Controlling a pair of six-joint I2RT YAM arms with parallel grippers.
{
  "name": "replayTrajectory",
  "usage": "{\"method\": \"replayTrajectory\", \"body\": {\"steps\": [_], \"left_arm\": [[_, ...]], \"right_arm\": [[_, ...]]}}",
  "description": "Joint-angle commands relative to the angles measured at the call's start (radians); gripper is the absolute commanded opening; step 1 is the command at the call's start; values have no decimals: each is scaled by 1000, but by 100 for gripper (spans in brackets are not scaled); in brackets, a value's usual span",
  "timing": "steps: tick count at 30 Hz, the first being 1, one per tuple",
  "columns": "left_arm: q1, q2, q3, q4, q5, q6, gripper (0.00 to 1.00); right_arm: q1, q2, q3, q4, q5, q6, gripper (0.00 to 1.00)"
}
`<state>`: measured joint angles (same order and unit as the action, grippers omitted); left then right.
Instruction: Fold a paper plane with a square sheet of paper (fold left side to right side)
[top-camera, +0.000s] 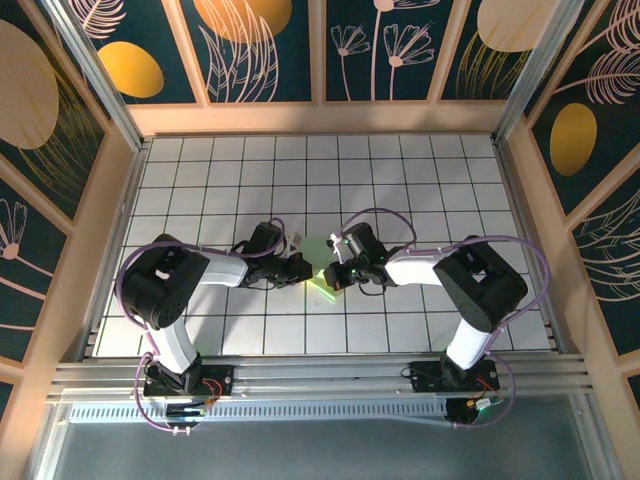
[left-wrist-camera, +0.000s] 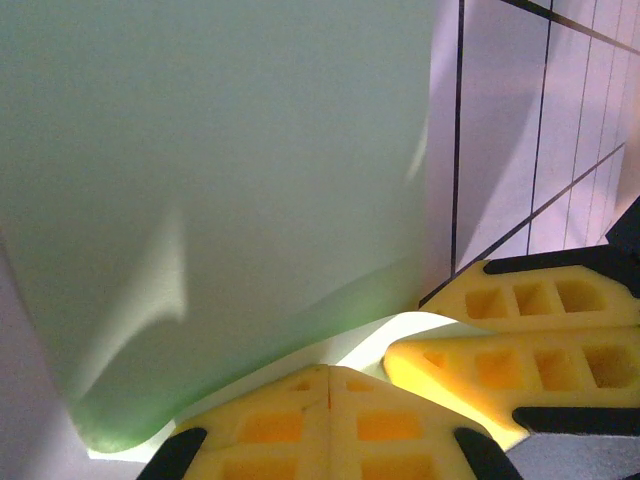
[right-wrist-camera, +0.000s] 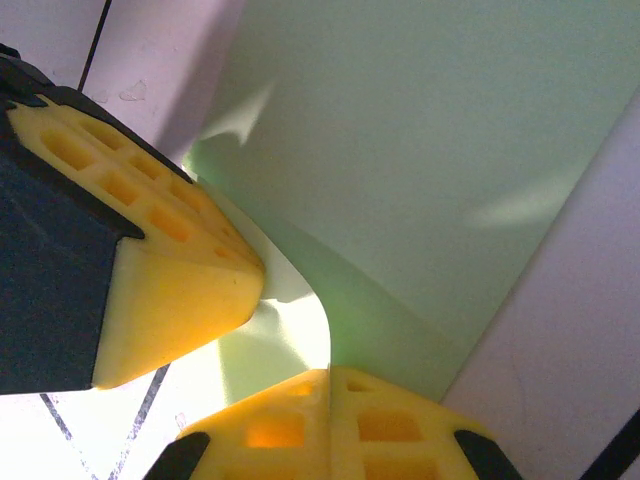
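On the left of the overhead view, the left arm (top-camera: 175, 290) reaches from its base at the near edge toward the middle of the white tiled counter (top-camera: 200, 170). Its tool, the left tool (top-camera: 303, 268), rests low over the tiles at the left edge of the square sheet of paper (top-camera: 318, 247). In the left wrist view its yellow fingers (left-wrist-camera: 270, 425) are pressed together with no gap between them. The pale green sheet lies just ahead of their tips, its near edge curled up off the counter. Whether that edge is pinched between them cannot be made out.

The sheet lies near the centre of the counter, between the two tools and mostly covered by them from above.

On the right side of the sheet, the right tool (top-camera: 335, 272) points toward the left one, the two nearly tip to tip. In the right wrist view its fingers (right-wrist-camera: 390, 430) are also closed tight, with a curl of the green paper rising right at their tips. A grip on it cannot be confirmed. The right arm (top-camera: 470, 290) runs back to its base at the lower right.
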<state>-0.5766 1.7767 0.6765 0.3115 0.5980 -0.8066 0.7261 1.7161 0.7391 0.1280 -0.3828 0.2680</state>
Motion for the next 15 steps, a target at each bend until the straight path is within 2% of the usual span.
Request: {"method": "replayTrajectory", "body": {"steps": [1, 8, 15], "left_arm": [[-6, 17, -17, 6, -11, 4, 2], [-6, 25, -9, -53, -56, 10, 0], [-6, 34, -11, -130, -103, 20, 0]], "right_arm": [[-3, 48, -14, -63, 16, -16, 0], [-4, 31, -2, -62, 10, -2, 1], [-17, -1, 35, -70, -16, 26, 11]]}}
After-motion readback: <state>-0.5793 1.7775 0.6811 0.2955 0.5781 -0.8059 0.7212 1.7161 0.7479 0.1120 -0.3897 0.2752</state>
